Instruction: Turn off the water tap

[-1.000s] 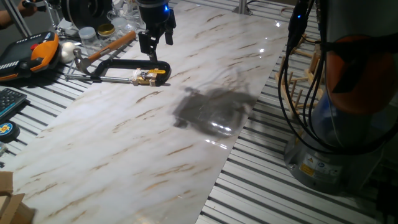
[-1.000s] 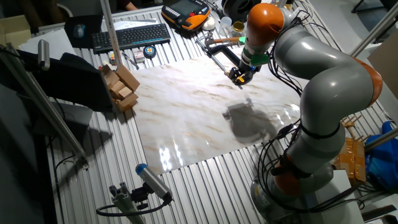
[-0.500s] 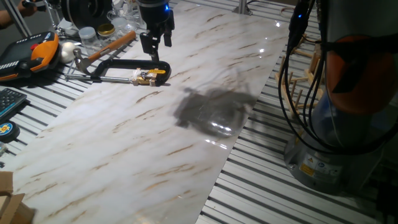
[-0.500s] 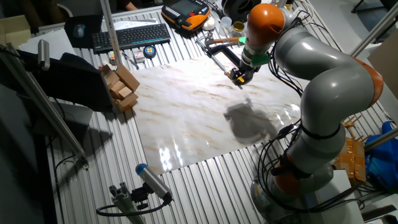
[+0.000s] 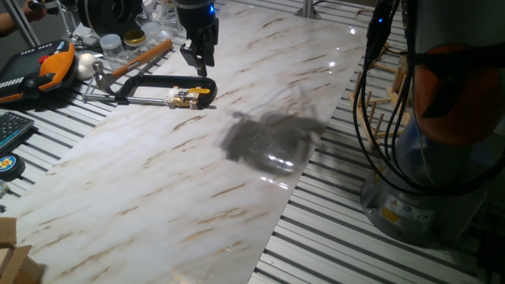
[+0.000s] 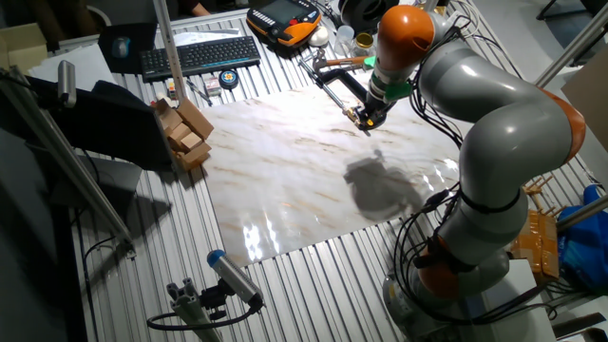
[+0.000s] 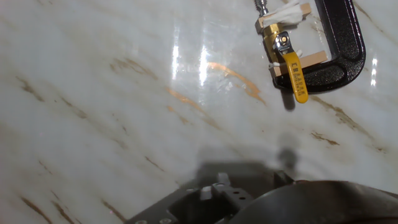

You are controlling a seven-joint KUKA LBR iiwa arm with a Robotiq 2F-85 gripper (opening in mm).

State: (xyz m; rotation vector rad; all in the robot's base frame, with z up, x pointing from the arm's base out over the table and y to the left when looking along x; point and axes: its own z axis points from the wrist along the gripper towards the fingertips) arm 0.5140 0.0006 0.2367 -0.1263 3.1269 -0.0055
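The water tap (image 7: 280,42) is a small brass valve with a yellow lever (image 7: 297,79). It is held between wooden pads in the jaw of a black C-clamp (image 7: 351,46) lying on the marble board. In one fixed view the tap (image 5: 188,97) sits at the clamp's (image 5: 158,81) right end. My gripper (image 5: 199,65) hangs well above and behind that end, not touching it and holding nothing. Its fingers appear close together from this angle. In the other fixed view the gripper (image 6: 365,116) covers most of the tap. In the hand view the tap lies at the top right, and only the hand's dark body shows.
A wooden-handled hammer (image 5: 140,57) lies behind the clamp. An orange teach pendant (image 5: 49,67) and jars (image 5: 118,43) crowd the far left corner. A keyboard (image 6: 199,54) and wooden blocks (image 6: 185,133) stand beside the board. Cables hang at the right (image 5: 371,95).
The gripper has partly closed, so its fingers look closer together than before. It stays above the clamp's end. The clamp and tap have not moved.
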